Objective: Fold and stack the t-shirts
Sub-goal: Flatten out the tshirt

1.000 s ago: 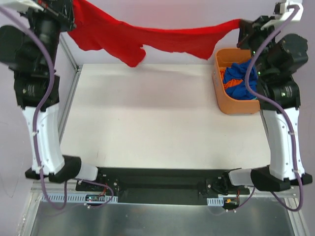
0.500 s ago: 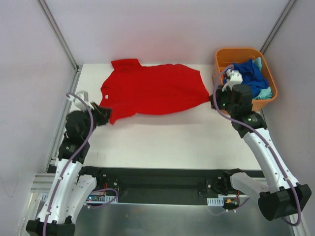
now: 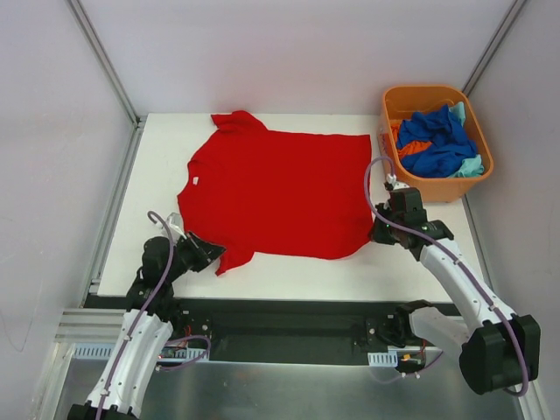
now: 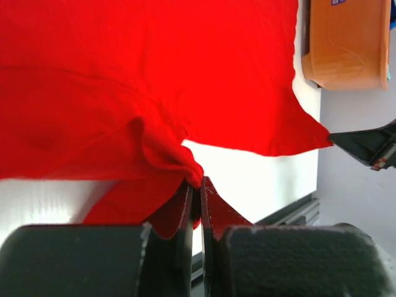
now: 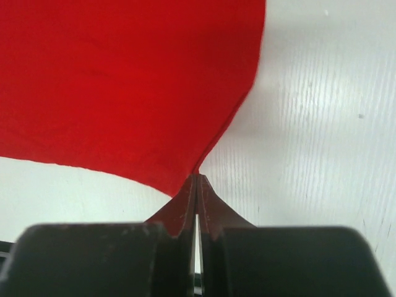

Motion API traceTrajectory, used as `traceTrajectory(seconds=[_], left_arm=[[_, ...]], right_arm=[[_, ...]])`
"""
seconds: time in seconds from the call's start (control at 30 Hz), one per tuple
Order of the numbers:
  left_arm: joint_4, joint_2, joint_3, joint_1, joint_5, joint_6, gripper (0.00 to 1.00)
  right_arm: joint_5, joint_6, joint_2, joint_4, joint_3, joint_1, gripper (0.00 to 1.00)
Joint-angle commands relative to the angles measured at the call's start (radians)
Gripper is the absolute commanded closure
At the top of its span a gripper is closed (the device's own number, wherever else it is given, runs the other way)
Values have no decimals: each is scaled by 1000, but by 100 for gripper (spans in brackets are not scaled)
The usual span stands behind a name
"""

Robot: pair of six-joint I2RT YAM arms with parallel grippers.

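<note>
**Left gripper** [image 4: 197,185]: the jaws are closed flat on a bunched fold of the red t-shirt [image 3: 280,184]. The pinch is at the near sleeve, at 7 o'clock of the garment in the top view.

**Right gripper** [image 5: 197,179]: the jaws are closed on the near hem corner, at 4 o'clock of the garment. The cloth rises to a small peak at the pinch.

**Step in hand:** spreading. Judged from the layout, the shirt is laid out for folding and no fold is made yet. It lies across the middle of the table [image 3: 289,269], with the collar toward 9 o'clock, the hem toward 3 o'clock and the far sleeve at 11 o'clock.

**Next move (judgement):**
- The near sleeve is crumpled at the left pinch and probably needs to be drawn flat first.
- With both near corners gripped, a lengthwise fold calls for lifting both points together and carrying the near edge toward 12 o'clock.
- Uneven travel would likely skew the fold line.

**Appearance:** the garment is plain, bright red, thin and limp. Its body lies mostly flat, with slight ripples along the near edge and a pale label at the neck.

**Remaining stock:** the blue t-shirt [image 3: 437,140], orange t-shirt [image 3: 408,149] and teal t-shirt [image 3: 472,166] are heaped unfolded in the tub [image 3: 436,90], at 2 o'clock of the table.
</note>
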Motion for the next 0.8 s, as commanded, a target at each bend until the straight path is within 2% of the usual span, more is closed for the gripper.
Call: traceTrajectory(seconds=[0.0,0.13,0.3,0.37,0.6,0.77], left_arm=[[-27,-43,4,3,86,-70,100],[-176,-123,125,1,48,-70,100],[-522,-224,323,1,-90,-58,100],[-641,-244,354,1,-122,-41,100],[-696,-349,313,3,-80,-89,100],[-691,-323,336,3,-130,-64,100]], right_arm=[[64,68,-74,-126,-21,-2,99],[105,74,-175,-259,18,-3,100],[115,89,-264,-451,81,-3,100],[131,96,-281,-508,94,-3,99],[119,129,-313,-559,48,-3,99],[150,137,-318,-556,42,-3,99]])
